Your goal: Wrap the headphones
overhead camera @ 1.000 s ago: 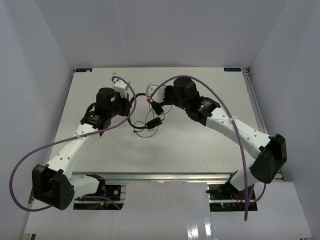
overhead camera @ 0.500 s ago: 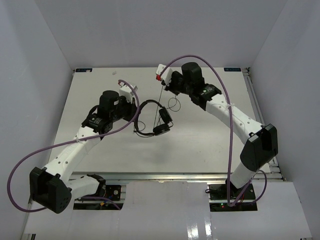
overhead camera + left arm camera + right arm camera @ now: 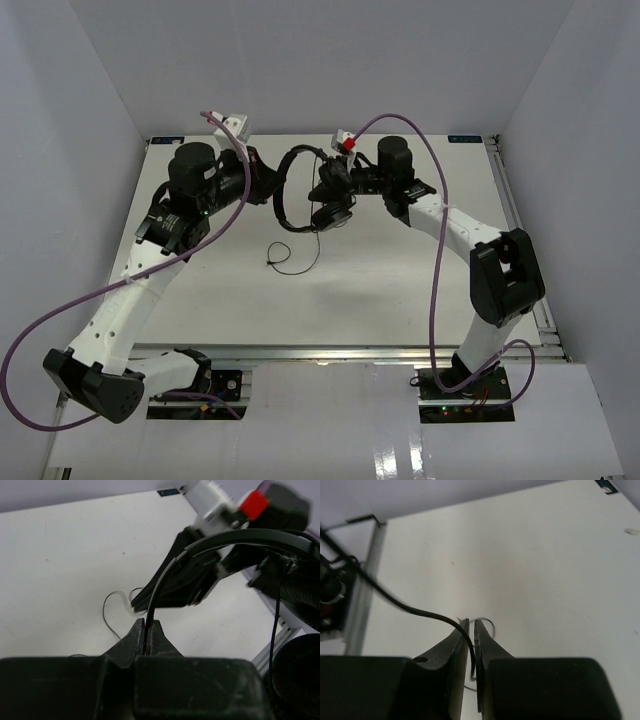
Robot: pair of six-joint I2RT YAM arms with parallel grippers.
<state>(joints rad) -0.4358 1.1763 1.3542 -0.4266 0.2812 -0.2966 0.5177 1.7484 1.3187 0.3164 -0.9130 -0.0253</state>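
1. Headphones hang above the table's far middle, strung between both arms.
2. Left gripper is clamped on the thin headband (an anchor, I'd guess).
3. Right gripper nips the cord, likely to lead it round; the tail trails below.

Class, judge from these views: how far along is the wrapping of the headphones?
Done: the headphones are lifted off the table, left pincer shut on the headband. In hand: the cord runs between the right pincer's barely parted fingers; grip unclear. Left: no clear turns of cord show around the headband, and a loose loop lies on the table, so wrapping looks barely begun.
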